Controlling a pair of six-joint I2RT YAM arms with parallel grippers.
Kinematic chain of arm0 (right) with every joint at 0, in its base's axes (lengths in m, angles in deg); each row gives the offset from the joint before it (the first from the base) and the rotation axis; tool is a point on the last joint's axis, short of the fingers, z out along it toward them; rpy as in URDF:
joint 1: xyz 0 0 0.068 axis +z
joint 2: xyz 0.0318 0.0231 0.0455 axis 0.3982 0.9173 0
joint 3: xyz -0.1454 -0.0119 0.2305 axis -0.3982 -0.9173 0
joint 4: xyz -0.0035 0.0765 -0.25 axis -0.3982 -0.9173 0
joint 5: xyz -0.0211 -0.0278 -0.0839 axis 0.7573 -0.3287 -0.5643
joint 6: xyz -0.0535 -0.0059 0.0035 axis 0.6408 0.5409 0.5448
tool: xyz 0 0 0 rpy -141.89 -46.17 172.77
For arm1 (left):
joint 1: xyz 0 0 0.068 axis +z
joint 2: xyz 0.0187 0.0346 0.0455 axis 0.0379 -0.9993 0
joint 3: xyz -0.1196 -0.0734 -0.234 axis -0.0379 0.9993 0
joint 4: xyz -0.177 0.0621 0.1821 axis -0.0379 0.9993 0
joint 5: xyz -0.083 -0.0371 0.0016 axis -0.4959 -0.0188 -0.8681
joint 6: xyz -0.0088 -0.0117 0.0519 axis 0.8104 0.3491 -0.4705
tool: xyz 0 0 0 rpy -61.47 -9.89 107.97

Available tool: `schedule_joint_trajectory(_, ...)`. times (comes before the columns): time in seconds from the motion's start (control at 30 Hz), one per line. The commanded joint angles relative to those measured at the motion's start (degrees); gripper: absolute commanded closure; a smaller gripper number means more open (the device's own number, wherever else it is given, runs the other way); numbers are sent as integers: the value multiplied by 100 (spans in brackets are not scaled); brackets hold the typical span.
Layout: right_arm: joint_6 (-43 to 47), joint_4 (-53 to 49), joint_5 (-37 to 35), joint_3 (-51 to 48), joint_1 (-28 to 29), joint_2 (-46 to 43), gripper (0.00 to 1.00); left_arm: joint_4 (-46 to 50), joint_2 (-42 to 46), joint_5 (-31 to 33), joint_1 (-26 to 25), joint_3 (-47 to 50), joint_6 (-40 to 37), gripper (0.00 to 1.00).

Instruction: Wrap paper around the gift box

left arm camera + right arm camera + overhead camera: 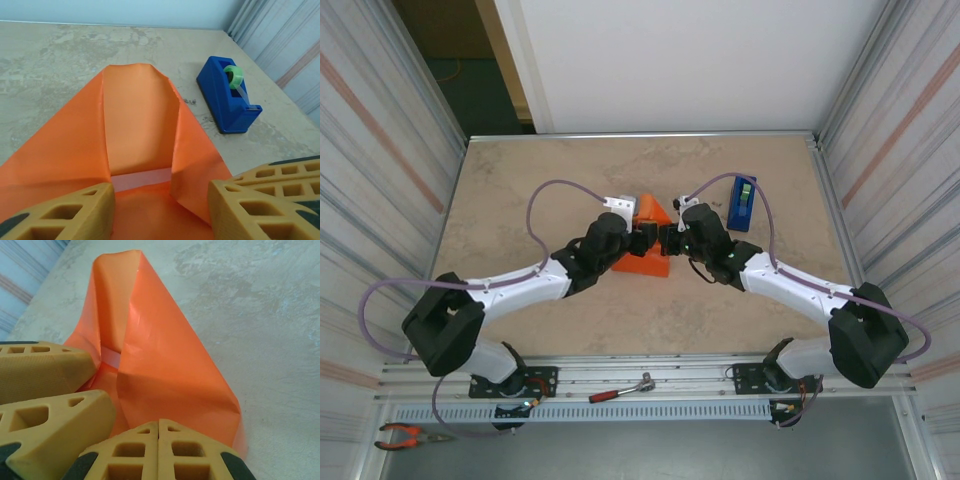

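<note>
The orange paper [648, 262] lies mid-table, folded over the gift box, with a flap [137, 120] standing up at its far end. Of the gift box only a pale pink strip [141, 179] shows at the foot of that flap, seen too in the right wrist view [111, 358]. My left gripper [161, 200] is open, its tan fingers [62, 212] set wide on either side of the paper-covered top, holding nothing. My right gripper [158, 427] is shut, fingertips together against the paper [165, 370] right beside the left gripper [642, 240]. The two grippers meet over the parcel, the right gripper [667, 240] coming from the right.
A blue tape dispenser [742, 203] with green tape stands right of the parcel, close to my right arm; it also shows in the left wrist view [227, 95]. A ratchet wrench [620, 390] lies on the front rail, and red-handled pliers [410, 435] lie in front of it at the left corner. Corrugated walls close both sides.
</note>
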Motion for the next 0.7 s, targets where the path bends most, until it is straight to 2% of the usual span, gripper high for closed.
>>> schedule_joint_trajectory(0.0, -90, -848, 562, -291, 195, 92, 100, 1025, -425, 530, -126, 132, -230, 48)
schedule_joint_trajectory(0.17, -226, -790, 758, -220, 59, -256, 100, 981, -509, 826, -280, 283, -461, 49)
schedule_joint_trajectory(0.4, -715, -555, 1429, -119, -710, -999, 100, 937, -671, 1186, -471, 439, -649, 49)
schedule_joint_trajectory(0.67, -872, -782, 1720, 182, -1385, -774, 100, 772, -638, 1262, -514, 610, -590, 49)
